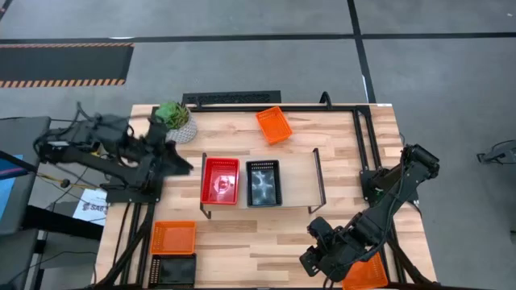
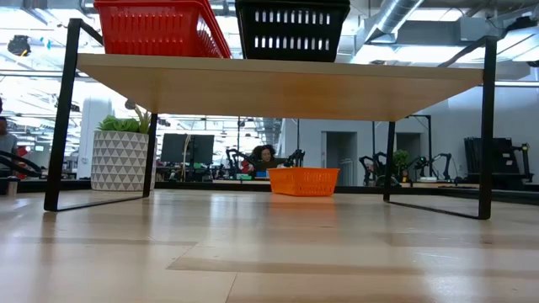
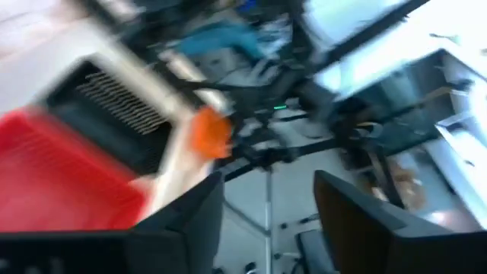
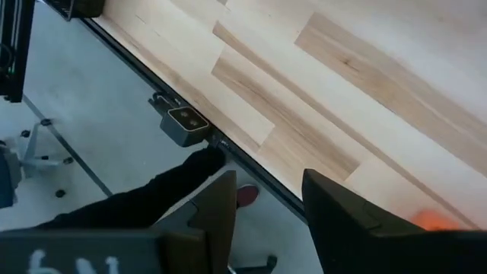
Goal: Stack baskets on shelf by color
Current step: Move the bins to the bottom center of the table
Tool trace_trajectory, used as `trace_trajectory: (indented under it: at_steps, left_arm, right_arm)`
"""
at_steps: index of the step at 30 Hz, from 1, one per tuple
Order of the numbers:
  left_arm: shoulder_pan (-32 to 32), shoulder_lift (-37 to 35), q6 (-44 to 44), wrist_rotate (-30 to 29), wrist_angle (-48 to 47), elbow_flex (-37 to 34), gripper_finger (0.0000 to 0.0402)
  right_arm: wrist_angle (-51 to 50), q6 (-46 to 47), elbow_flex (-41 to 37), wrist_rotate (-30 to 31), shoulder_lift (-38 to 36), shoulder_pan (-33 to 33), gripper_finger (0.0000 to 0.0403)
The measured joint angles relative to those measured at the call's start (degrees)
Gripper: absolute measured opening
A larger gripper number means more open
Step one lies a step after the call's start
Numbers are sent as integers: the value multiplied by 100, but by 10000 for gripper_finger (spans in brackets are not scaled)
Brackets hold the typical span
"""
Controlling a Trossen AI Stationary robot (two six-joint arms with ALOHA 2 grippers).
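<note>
Seen from above, the low light-wood shelf on thin black legs (image 1: 298, 184) sits mid-frame on the wooden table (image 1: 322, 137), carrying a red plastic mesh basket (image 1: 220, 180) on its left and a black mesh basket (image 1: 264, 183) beside it. An orange mesh basket (image 1: 273, 125) lies tilted at upper centre; another orange basket (image 1: 174, 238) and a second black basket (image 1: 173, 268) sit lower left, a further orange basket (image 1: 364, 275) lower right under the right arm. The left gripper (image 1: 179, 165) hovers just left of the shelf, the right gripper (image 1: 310, 262) low near the table's front edge. A white patterned pot with a green plant (image 1: 177, 121) stands upper left. From table height, red and black baskets top the shelf. Both wrist views show fingers (image 3: 190, 221) (image 4: 338, 209) spread apart, empty.
</note>
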Motion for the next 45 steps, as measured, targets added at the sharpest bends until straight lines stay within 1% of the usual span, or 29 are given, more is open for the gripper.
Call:
trace_trajectory:
  at_steps: [1,3,5,7,8,12,16,20,25,27,29,32,34,36,42,45]
  left_arm:
    - [-310,103,-6,-235,113,17,164]
    - [-914,371,-164,-536,-11,15,122]
    - [-1422,710,-445,-656,-206,15,73]
    - [-1868,1113,-819,-685,-594,4,25]
    - [-2094,1313,-1015,-713,-757,4,13]
    - [-3022,1998,-1737,-783,-1321,4,4]
    - [-3928,2580,-2544,-1040,-1783,4,1]
    - [-4632,3101,-2907,-1236,-2339,4,0]
    - [-5042,3740,-3091,-1215,-3584,4,0]
    - [-5111,3946,-3254,-1230,-3802,4,0]
    - [-5176,4109,-3241,-1172,-3708,4,0]
    - [-5228,4369,-3142,-753,-3291,4,0]
    - [-5277,4482,-3145,-614,-2972,4,0]
    - [-5325,4557,-3215,-669,-2793,6,0]
    - [-5330,4743,-3392,-671,-2705,2,0]
    - [-5300,4853,-3229,-566,-2183,-2,0]
  right_arm:
    - [-8,0,1,57,0,35,170]
    - [-18,-9,0,147,0,100,167]
    - [-37,-17,0,270,5,155,165]
    - [-124,-32,0,360,14,191,162]
    - [-190,-43,0,378,17,206,161]
    - [-261,-170,1,398,17,216,156]
    - [-271,-305,1,400,17,214,150]
    - [-273,-464,-1,400,17,214,145]
    - [-272,-603,1,400,17,199,139]
    - [-272,-612,1,400,17,201,137]
    - [-272,-612,1,400,17,201,135]
    - [-270,-612,0,400,17,201,133]
    - [-270,-612,-1,398,20,201,132]
    - [-270,-616,-1,400,20,201,132]
    - [-270,-762,1,398,20,201,134]
    - [-269,-767,0,398,20,201,132]
